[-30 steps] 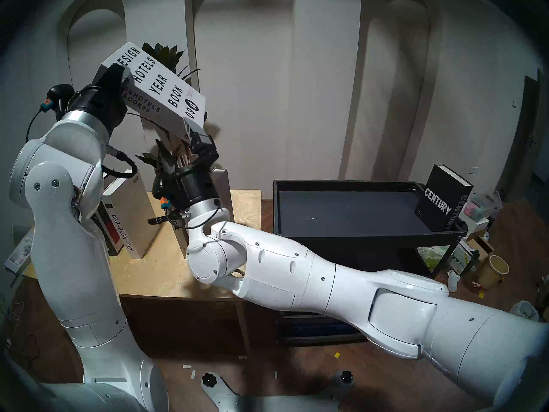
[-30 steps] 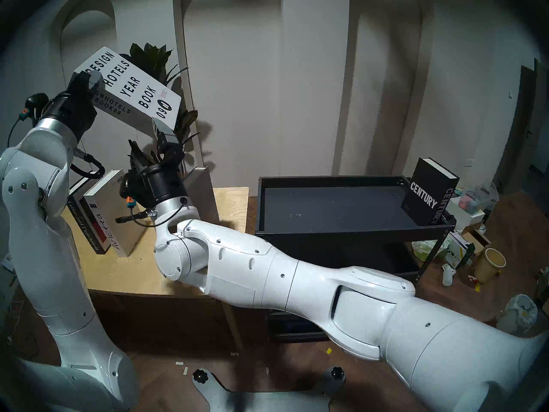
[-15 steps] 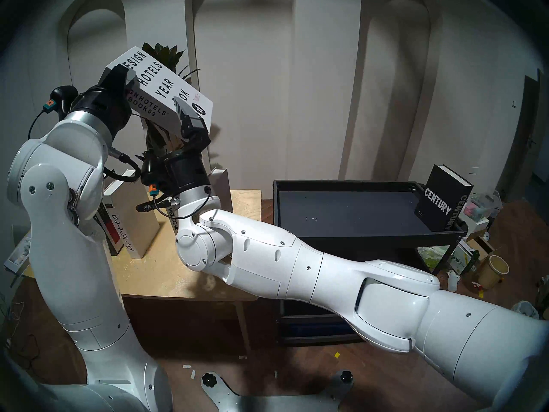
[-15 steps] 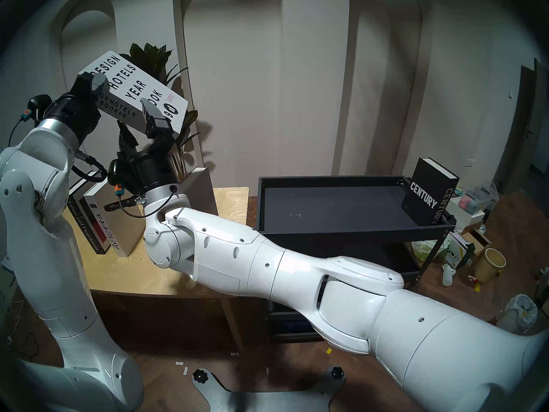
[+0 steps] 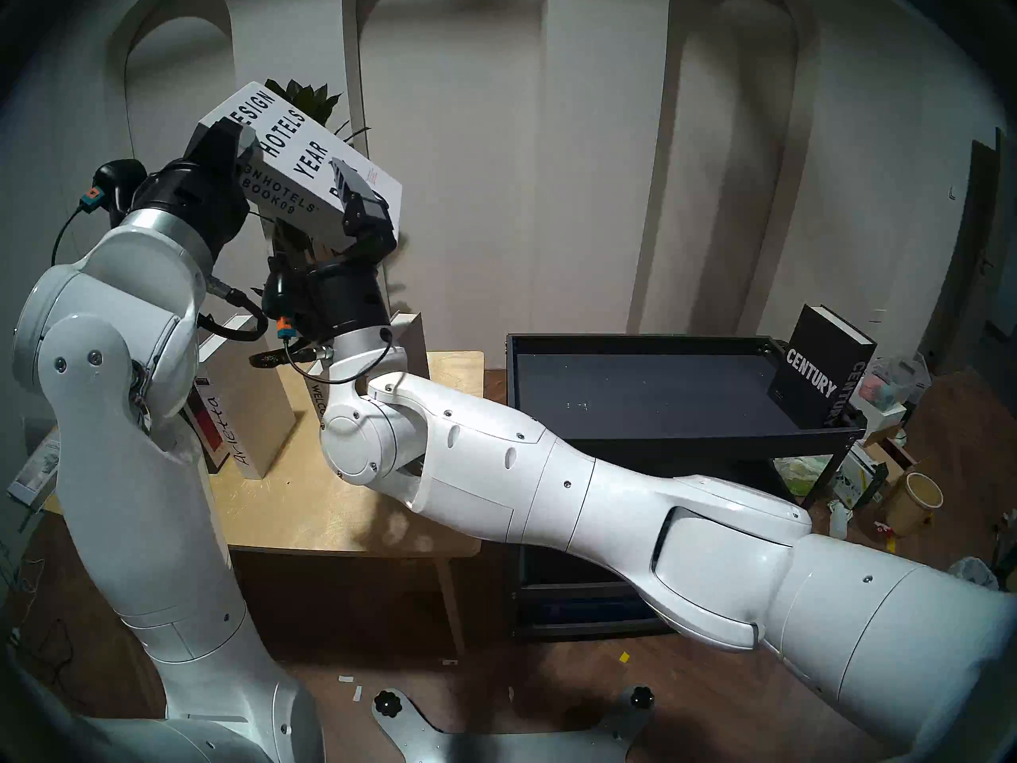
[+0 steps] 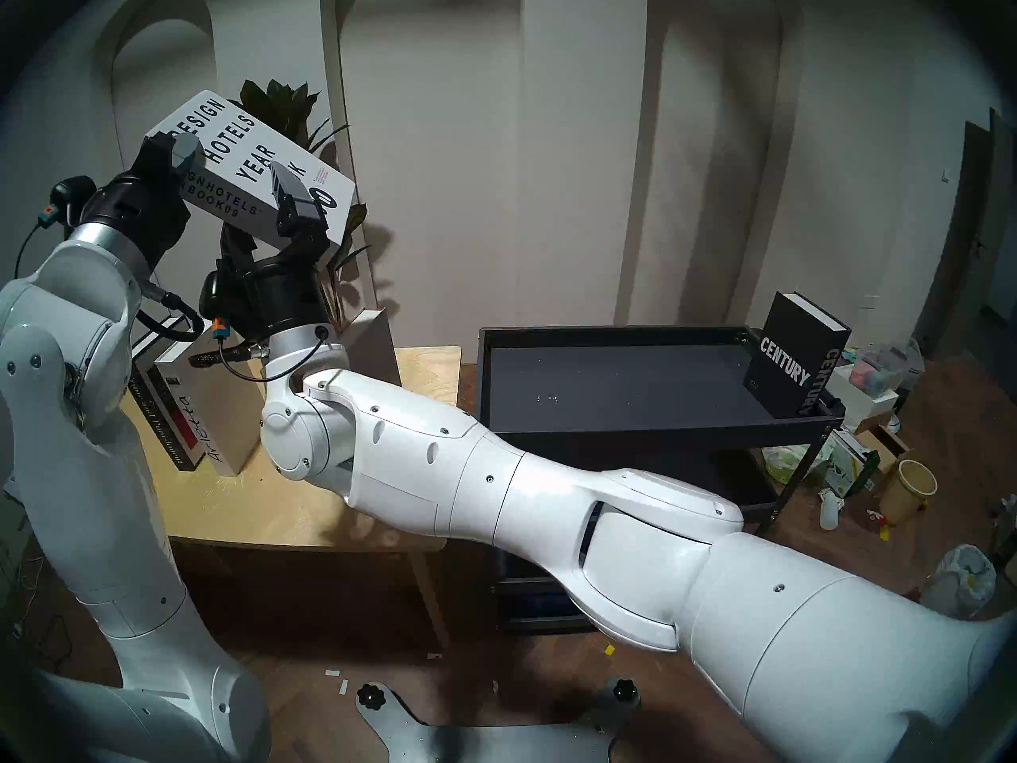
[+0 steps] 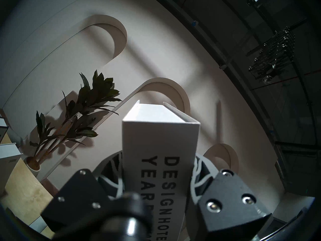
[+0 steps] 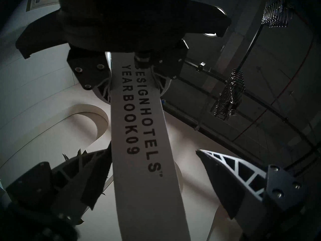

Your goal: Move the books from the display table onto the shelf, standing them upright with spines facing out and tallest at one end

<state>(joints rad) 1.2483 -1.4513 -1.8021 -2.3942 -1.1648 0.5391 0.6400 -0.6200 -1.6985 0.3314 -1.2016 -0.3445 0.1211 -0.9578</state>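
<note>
Right gripper (image 5: 344, 181) risen, agape astride book (image 5: 308, 156) "DESIGN HOTELS YEAR BOOK 09" | left gripper (image 5: 234, 140) clamps it

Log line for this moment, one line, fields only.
left gripper: shut on Designhotels Yearbook | right gripper: open, straddling its spine | Century: upright on shelf

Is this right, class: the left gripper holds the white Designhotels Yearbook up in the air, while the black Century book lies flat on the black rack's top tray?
Not quite. The Century book stands upright at the right end of the black rack, as the head view shows. The rest holds: the left gripper holds the Designhotels Yearbook aloft.
</note>
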